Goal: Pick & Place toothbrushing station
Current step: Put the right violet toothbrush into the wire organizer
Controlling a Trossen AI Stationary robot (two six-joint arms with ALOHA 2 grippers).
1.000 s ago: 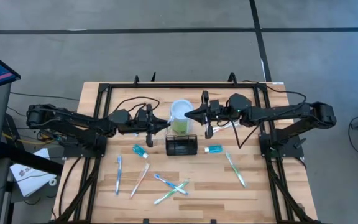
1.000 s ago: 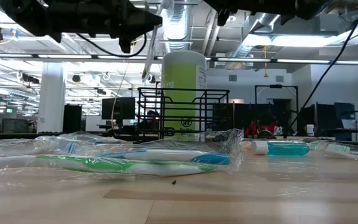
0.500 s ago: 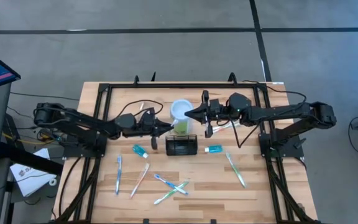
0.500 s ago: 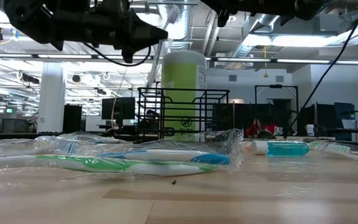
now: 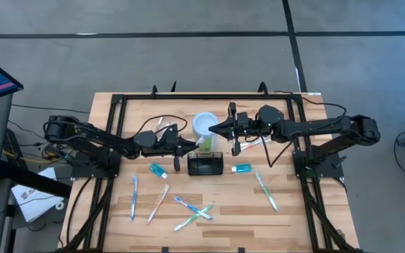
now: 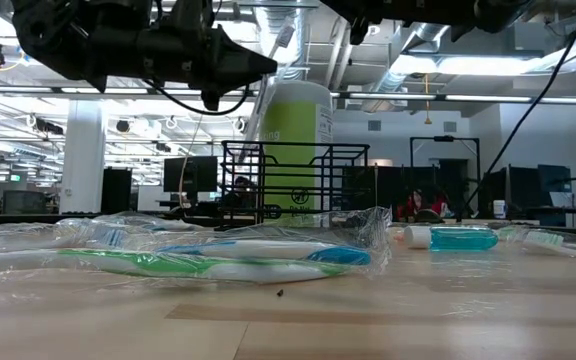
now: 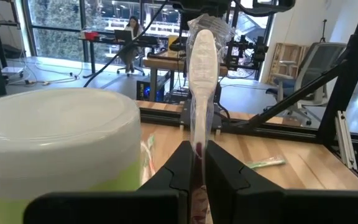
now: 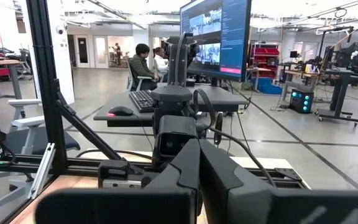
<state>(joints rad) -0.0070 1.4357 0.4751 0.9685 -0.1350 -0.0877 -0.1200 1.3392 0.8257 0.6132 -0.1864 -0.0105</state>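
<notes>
The toothbrushing station [image 5: 205, 164], a small black wire caddy, stands on the table's middle, also seen in the low view [image 6: 293, 185]. Just behind it stands a lime-green canister [image 5: 204, 128] with a white lid. My left gripper [image 5: 192, 146] hovers level at the canister's left side, above the caddy's left end, shut on a white toothbrush in a clear wrapper [image 7: 201, 74]. My right gripper [image 5: 211, 128] is shut on nothing and hangs level over the canister's right rim. My left gripper pinches the wrapped toothbrush by its shaft [image 7: 197, 146] between its two fingers. The fingers lie level, coming from the table's left, across the brush. The brush stands nearly upright between the fingers, lifted clear, beside the canister [image 7: 55, 143].
Two small blue toothpaste tubes [image 5: 159, 170] [image 5: 242, 168] flank the caddy. Wrapped toothbrushes lie nearer the front edge [image 5: 134, 195] [image 5: 159, 202] [image 5: 192, 209] [image 5: 266, 191]. A black frame [image 5: 209, 96] rings the table's back and sides.
My left gripper has come down and moved toward the table's right, closer to the canister and caddy, still shut on the toothbrush, which stays upright. That move has been steady; it is still going on.
</notes>
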